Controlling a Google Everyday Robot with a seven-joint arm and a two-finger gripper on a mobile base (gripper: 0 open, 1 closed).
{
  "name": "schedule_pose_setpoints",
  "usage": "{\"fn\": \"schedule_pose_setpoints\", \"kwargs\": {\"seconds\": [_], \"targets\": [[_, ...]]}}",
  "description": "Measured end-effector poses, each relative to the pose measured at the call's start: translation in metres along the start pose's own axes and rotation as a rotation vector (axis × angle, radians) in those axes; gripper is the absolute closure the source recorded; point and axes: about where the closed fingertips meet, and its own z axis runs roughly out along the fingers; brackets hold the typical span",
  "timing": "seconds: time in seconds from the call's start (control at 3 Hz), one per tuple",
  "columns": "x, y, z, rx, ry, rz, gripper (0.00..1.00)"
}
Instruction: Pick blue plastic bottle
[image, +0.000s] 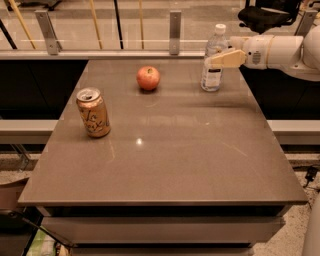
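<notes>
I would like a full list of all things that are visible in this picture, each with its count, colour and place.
blue plastic bottle: one, clear with white cap and label, upright, back right of the table
can: one, orange-tan, upright, left side of the table
apple: one, red, back centre of the table
table: one, grey-brown, fills the middle of the view
railing: one, metal posts, behind the table
arm: one, white, reaches in from the right
claw: one, tan, at the bottle's upper half

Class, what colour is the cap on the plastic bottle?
White cap, clearest in the camera view; the tool is at the bottle, by its upper body.
</notes>
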Motion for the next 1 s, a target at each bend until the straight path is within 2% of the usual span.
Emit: {"fn": "schedule_pose_setpoints", "kwargs": {"seconds": [0.33, 1.0], "targets": [[0.0054, -0.0051, 0.0088, -0.015, -0.024, 0.016, 0.17], [0.0061, -0.0026, 0.0152, -0.025, -0.024, 0.018, 0.62]]}}
